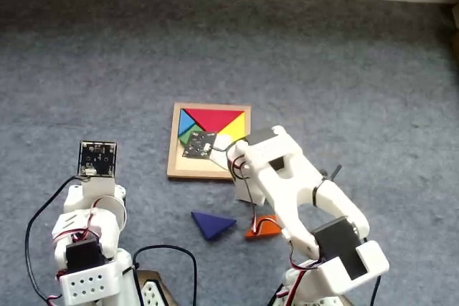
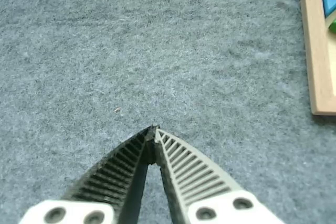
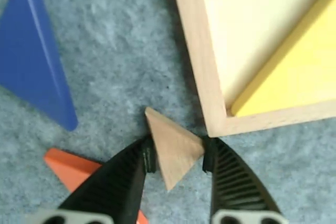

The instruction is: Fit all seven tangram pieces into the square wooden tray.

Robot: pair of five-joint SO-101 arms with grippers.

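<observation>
Just off the tray's (image 3: 197,72) corner, our right gripper (image 3: 177,153) pinches a wooden triangle (image 3: 173,148). Our left gripper (image 2: 154,132) sits clenched, empty, over carpet (image 2: 157,51).

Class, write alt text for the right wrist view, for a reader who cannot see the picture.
The right gripper clamps a small plain wooden triangle just outside a corner of the square wooden tray, over grey carpet. A yellow piece lies inside the tray by that corner; a blue triangle and an orange piece lie on the carpet nearby.
</observation>
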